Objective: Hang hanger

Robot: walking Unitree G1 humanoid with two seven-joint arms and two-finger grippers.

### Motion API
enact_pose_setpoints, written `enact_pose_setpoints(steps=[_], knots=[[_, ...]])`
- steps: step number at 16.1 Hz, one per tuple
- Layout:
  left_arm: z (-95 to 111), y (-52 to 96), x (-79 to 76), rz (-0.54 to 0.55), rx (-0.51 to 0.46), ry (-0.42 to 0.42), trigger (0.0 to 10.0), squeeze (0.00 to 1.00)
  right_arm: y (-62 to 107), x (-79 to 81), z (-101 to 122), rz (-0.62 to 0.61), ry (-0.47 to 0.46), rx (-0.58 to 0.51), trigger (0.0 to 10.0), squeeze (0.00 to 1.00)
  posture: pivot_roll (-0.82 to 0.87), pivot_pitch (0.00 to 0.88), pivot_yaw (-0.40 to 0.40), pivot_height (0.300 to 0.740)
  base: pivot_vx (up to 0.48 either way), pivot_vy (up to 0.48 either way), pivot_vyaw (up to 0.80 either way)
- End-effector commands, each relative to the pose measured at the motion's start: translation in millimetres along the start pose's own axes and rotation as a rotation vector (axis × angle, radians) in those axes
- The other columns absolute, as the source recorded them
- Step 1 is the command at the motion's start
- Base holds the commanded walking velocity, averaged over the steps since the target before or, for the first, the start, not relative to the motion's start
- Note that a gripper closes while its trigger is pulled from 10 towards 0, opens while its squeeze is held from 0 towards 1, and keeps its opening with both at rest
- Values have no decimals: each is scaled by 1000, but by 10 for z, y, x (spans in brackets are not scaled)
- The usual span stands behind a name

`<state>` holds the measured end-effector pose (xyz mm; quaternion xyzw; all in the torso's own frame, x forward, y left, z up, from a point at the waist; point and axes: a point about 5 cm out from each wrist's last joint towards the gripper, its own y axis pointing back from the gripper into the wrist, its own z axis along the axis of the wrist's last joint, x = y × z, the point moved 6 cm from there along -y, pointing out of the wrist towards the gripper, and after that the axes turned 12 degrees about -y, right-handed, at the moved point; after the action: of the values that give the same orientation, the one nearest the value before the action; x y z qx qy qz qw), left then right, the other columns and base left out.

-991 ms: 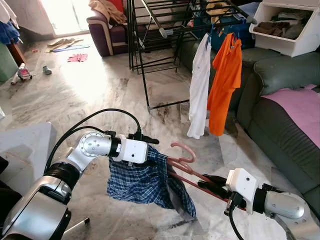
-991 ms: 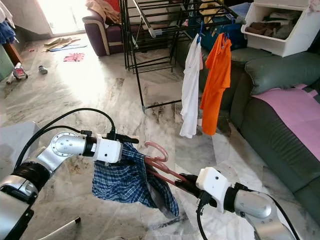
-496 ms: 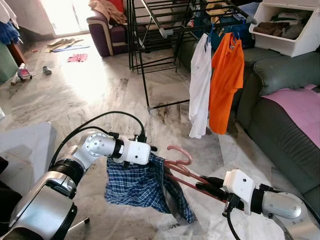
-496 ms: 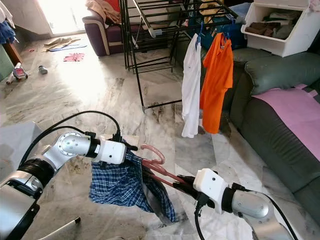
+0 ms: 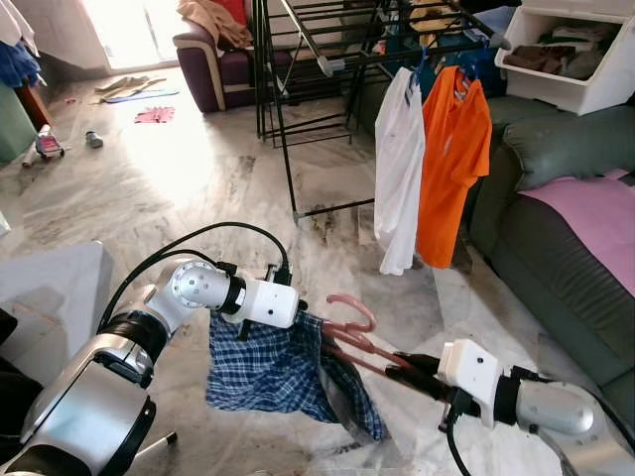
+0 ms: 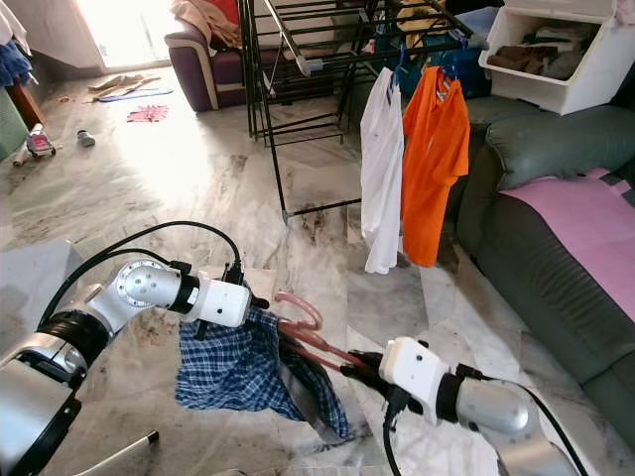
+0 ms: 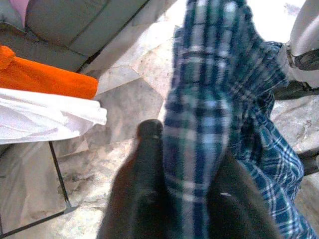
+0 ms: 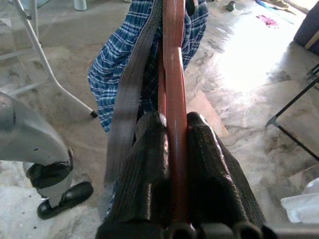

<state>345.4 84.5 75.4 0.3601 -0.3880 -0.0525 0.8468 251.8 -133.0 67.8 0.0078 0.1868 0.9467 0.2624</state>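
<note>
From my seat I read the scene from the left: the left gripper [image 5: 298, 309] is closed on the top edge of the plaid cloth [image 5: 268, 367], and in its wrist view I see the blue check fabric pinched between the two black fingers [image 7: 144, 184]. The cloth hangs down from there, above the marble floor [image 5: 179, 178], and its other side is draped over the hanger [image 5: 349, 322] — a pink-red one, with the curved hook pointing up between my two arms. Further right, the right gripper [image 6: 355, 369] is clamped on the long bar of the hanger; the wrist view shows the red bar squeezed tight between both fingers [image 8: 149, 164], with a grey strap of the cloth running beside it. So I judge the cloth is on only one end of the hanger, and the hanging itself is not yet done. The rack [image 5: 327, 50] stands well apart, ahead and a little to the right, and it already carries a white shirt [image 5: 400, 178] and an orange shirt [image 5: 452, 169] next to the green sofa [image 5: 566, 258]. What is left, as I see it: put the other end of the hanger into the cloth, free the cloth from the left fingers so it sits by itself, walk closer to the rack, lift the hanger and put the hook over a rail — probably beside the two shirts.
</note>
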Motion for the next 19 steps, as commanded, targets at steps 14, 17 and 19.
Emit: enact_pose_setpoints(steps=[14,17,19], knots=[[-144,145,97,102,22,157,0,0,134,-356,91,-66,72,45,10000,1000,-84,5,9,740,0,0,0],[-263,229,136,167,72,206,0,0,350,-794,197,-209,134,66,10000,1000,-90,0,9,740,0,0,0],[-298,238,126,194,82,232,0,0,585,-1224,402,-385,155,17,10000,1000,-92,0,7,740,0,0,0]])
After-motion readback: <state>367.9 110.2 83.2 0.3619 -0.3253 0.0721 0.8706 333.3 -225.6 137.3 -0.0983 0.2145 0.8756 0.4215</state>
